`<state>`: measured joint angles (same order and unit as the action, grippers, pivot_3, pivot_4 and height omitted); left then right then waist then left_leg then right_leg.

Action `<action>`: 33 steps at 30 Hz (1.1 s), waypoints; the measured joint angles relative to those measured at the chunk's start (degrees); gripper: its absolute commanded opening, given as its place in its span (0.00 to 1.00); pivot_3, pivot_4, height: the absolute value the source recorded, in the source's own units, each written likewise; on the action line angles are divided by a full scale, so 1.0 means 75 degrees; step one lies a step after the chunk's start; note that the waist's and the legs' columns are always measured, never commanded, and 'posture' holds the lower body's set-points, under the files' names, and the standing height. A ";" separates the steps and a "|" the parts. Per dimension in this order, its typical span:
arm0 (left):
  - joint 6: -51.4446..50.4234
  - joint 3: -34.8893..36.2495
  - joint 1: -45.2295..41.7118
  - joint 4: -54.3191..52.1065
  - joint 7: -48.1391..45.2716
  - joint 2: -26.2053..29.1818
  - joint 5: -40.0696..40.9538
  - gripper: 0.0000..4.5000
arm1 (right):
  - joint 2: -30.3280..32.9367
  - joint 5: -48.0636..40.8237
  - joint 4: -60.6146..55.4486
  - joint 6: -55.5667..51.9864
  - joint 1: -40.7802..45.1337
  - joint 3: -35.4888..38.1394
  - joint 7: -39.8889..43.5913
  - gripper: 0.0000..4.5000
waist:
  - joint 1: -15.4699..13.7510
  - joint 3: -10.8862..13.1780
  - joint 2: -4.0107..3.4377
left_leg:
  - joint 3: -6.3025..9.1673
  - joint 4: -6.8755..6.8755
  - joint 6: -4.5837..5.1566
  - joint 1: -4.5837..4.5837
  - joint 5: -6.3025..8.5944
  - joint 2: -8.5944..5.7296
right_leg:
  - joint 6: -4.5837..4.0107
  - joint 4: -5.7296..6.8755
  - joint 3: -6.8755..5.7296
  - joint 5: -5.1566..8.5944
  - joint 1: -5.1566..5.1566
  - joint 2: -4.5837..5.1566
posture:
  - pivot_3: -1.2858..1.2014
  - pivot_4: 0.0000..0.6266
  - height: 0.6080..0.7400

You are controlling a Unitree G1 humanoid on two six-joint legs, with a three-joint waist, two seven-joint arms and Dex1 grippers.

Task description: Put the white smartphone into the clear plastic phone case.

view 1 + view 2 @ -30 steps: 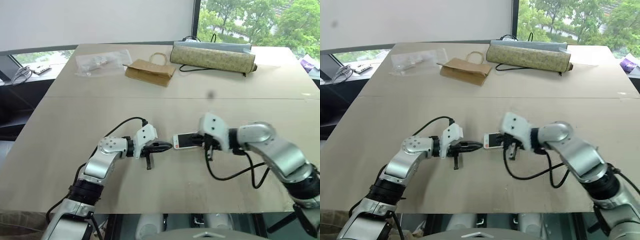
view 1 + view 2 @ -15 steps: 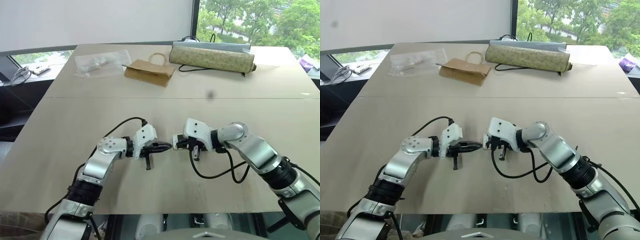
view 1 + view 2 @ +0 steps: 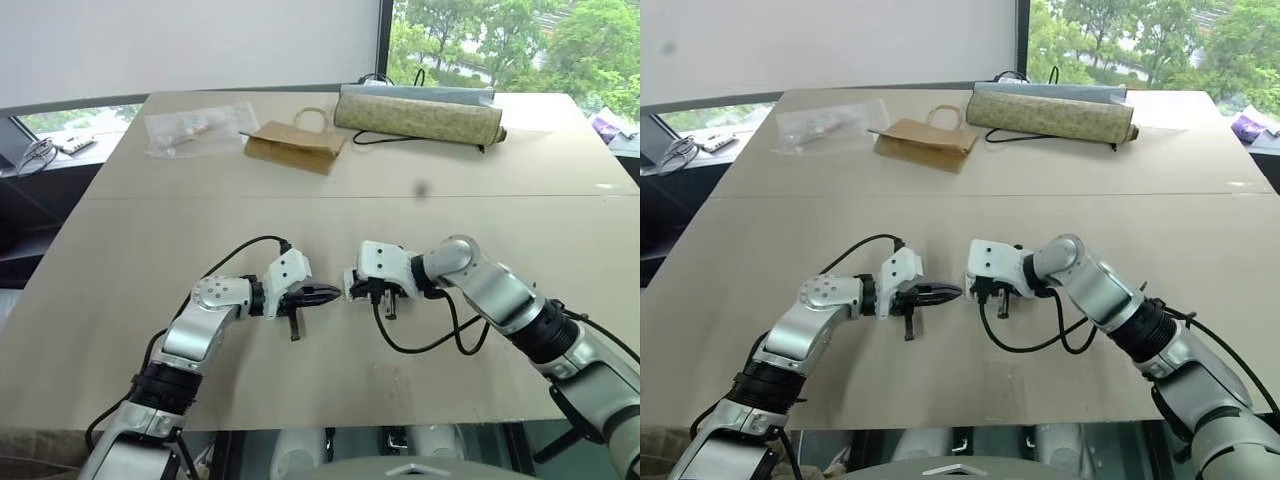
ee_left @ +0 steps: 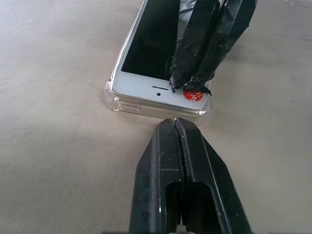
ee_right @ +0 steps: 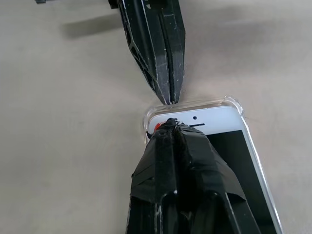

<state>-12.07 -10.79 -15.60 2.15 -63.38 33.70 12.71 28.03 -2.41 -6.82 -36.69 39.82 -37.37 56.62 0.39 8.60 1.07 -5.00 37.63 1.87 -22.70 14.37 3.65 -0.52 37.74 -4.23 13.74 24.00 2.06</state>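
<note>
Two grippers met tip to tip near the front middle of the table (image 3: 120, 300), over the white smartphone (image 4: 161, 63).

Phone: flat on the table, screen up, seated inside the clear plastic phone case (image 4: 113, 100); transparent rim seen wrapping the white end and both rounded corners. Small red mark on the phone's white end.

Right gripper (image 5: 171, 126): fingers pressed together, nothing between them; wrapped in black tape. Tips resting down on the phone's white end, right by the red mark. Angled downward from the right side.

Left gripper (image 4: 174, 123): fingers likewise fully together, holding nothing. Tips set against the case's end edge at table level, pointing along the table toward the phone.

Both fingertip pairs almost touching each other across the case rim.

Far side of the table, well apart from the phone: crinkled clear plastic bag (image 3: 197, 126) with items inside at far left, brown paper bag (image 3: 296, 146) beside it, rolled mat (image 3: 418, 116) to the right with a black cable near it.
</note>
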 measured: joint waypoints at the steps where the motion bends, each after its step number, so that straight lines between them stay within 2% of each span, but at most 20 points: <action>1: -0.0003 0.0003 0.0005 0.0001 0.0002 0.0001 -0.0005 0.00 | -0.0033 0.0057 0.0048 0.0026 0.0021 -0.0008 0.0053 0.02 | 0.0008 -0.0005 0.0002 | 0.0000 0.0000 0.0000 0.0002 0.0000 0.0000 | 0.0000 0.0001 0.0000 0.0000 -0.0002 0.0000 | 0.52 0.24 1.00; 5: -0.0015 0.0025 0.0025 0.0000 -0.0006 0.0054 0.0007 0.00 | -0.0165 0.0144 0.0174 0.0146 -0.0002 0.0043 0.0086 0.02 | 0.0041 -0.0015 0.0004 | -0.0001 0.0000 0.0000 0.0011 0.0000 0.0002 | 0.0000 0.0002 0.0003 0.0000 -0.0008 0.0002 | 0.52 0.24 1.00; 10: -0.0646 0.0356 0.0276 -0.0230 -0.0114 0.0127 0.0634 0.00 | -0.0287 -0.0476 -0.0121 -0.0383 -0.0503 0.0816 0.0090 0.02 | 0.0043 -0.0006 0.0001 | 0.0000 0.0000 -0.0001 -0.0013 0.0000 0.0006 | -0.0020 0.0004 0.0004 -0.0011 0.0011 0.0002 | 0.52 0.24 1.00; 14: -0.2048 0.1104 0.0263 -0.0625 -0.0163 0.0213 0.1858 0.00 | -0.0126 -0.1407 -0.1266 -0.1327 -0.0915 0.1952 0.0031 0.02 | 0.0019 0.0007 0.0008 | 0.0000 0.0002 -0.0004 -0.0081 -0.0002 -0.0003 | -0.0025 0.0007 0.0004 -0.0018 0.0070 0.0010 | 0.52 0.24 1.00; 19: -0.2872 0.1177 -0.0288 -0.0810 0.0014 0.0009 0.2384 0.00 | 0.0185 -0.2093 -0.2409 -0.2037 -0.1332 0.3017 -0.0403 0.02 | -0.0050 0.0007 0.0011 | 0.0023 0.0018 -0.0004 -0.0122 -0.0002 -0.0019 | -0.0022 0.0001 -0.0022 -0.0018 0.0090 -0.0005 | 0.52 0.24 1.00; 24: -0.2807 0.0521 -0.0941 -0.0721 0.0305 -0.0380 0.1926 0.00 | 0.0607 -0.2083 -0.2856 -0.2246 -0.1817 0.3557 -0.1160 0.02 | -0.0112 0.0008 0.0011 | 0.0023 0.0030 -0.0003 -0.0133 -0.0002 -0.0045 | -0.0020 0.0003 -0.0014 -0.0018 0.0096 -0.0004 | 0.52 0.24 1.00; 33: -0.2281 -0.0328 -0.1193 -0.0246 0.0287 -0.0605 0.1035 0.00 | 0.1459 -0.1874 -0.3078 -0.2197 -0.2696 0.3655 -0.1782 0.02 | -0.0146 0.0010 0.0015 | 0.0028 0.0033 -0.0003 -0.0133 -0.0002 -0.0049 | -0.0014 0.0008 -0.0015 -0.0014 0.0100 -0.0017 | 0.52 0.24 1.00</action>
<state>-29.18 -13.25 -24.55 0.30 -61.23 29.16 20.47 38.97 -16.46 -29.90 -53.17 19.60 -9.96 43.25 -0.71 8.67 1.18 -4.79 37.88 1.84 -23.70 14.35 3.28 -0.62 37.80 -4.34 13.64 24.75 1.93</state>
